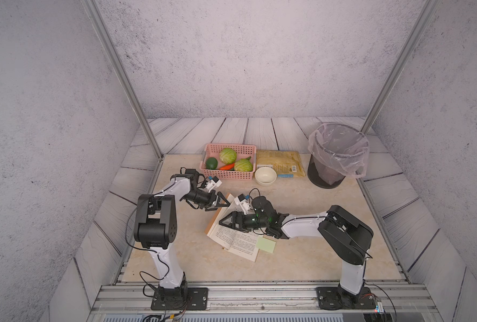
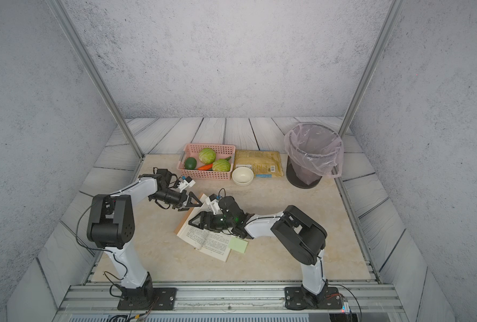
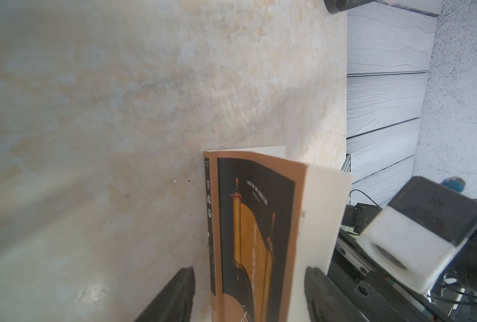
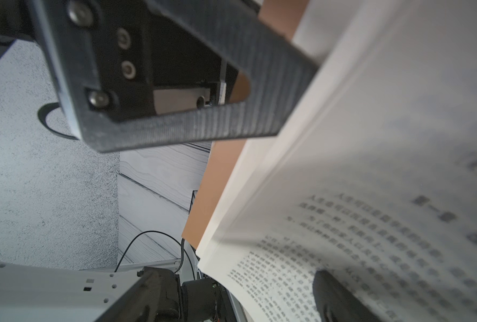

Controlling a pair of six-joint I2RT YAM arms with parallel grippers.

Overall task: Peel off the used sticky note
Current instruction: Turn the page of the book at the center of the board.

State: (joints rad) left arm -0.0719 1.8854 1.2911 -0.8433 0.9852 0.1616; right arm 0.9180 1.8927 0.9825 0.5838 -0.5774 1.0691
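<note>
green paper marks the target: the note (image 1: 266,244) lies on the near outer corner of the book's (image 1: 241,245) right-hand page, part of it hanging past the page edge over the worktop (image 1: 315,259). both top views show it flat and untouched, just beside the right arm, with no fingers on it.

the left pincer (image 1: 226,204) is at the book's far side, jaws apart, straddling the raised brown cover (image 3: 259,223) and a wad of pages. in the left wrist view a gap shows between one finger and the spine, so nothing is clamped there.

the right pincer (image 1: 223,222) lies low over the left-hand page, jaws wide apart and empty. in the right wrist view one finger (image 4: 332,295) sits on or just above the printed page; contact cannot be told.

as a judgement, the book is open and the note exposed, but the peel itself is not yet begun. the next move calls for the left pincer to close on the raised cover and pages while the right stays put; later the nearer right pincer can turn toward the note's overhanging edge, close on that free edge alone, and draw it up and back slowly. the left pincer would do well to steady the book, since the thin page may lift with the note. the bin (image 1: 339,156), well apart at the far right, looks the likely drop.
</note>
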